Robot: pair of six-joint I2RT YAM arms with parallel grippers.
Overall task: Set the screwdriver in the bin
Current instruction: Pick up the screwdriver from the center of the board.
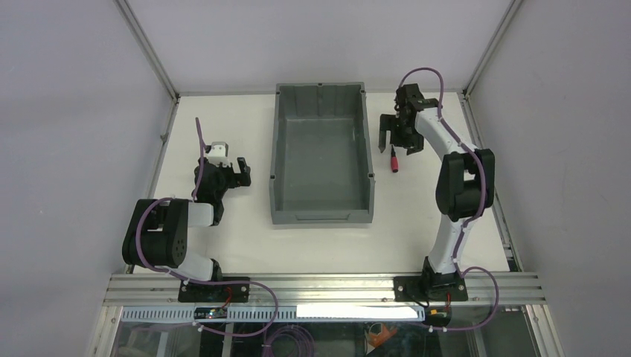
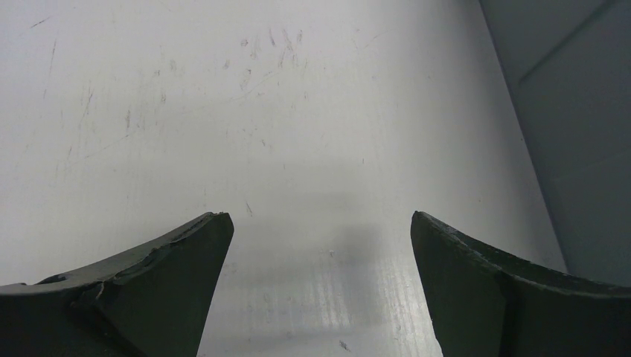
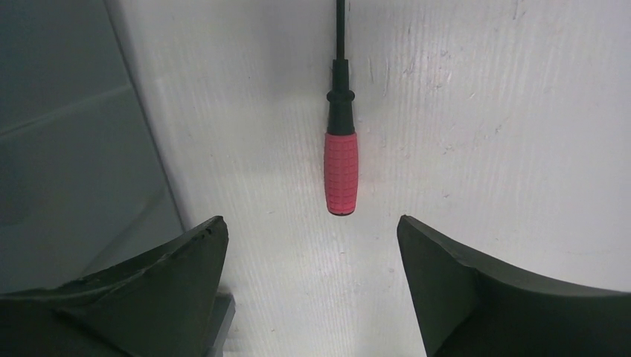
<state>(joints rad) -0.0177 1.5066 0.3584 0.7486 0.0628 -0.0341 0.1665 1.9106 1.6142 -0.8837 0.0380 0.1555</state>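
Screwdriver [image 3: 341, 172] shaft cut off by top edge of right wrist view; tiny from above, dark shaft hard to tell from fingers over it. Lies flat on table [image 1: 417, 223], outside bin [image 1: 274, 149], just beside its right wall, red handle pointing toward right gripper [image 3: 312, 230], jaws wide and empty. Open tabletop to right of handle. Left gripper [image 2: 320, 223] spread wide too, holding nothing, over scratched bare table left of bin.

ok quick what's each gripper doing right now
left gripper: open, holding nothing, above the table.
right gripper: open, holding nothing; the screwdriver lies on the table just ahead of it.
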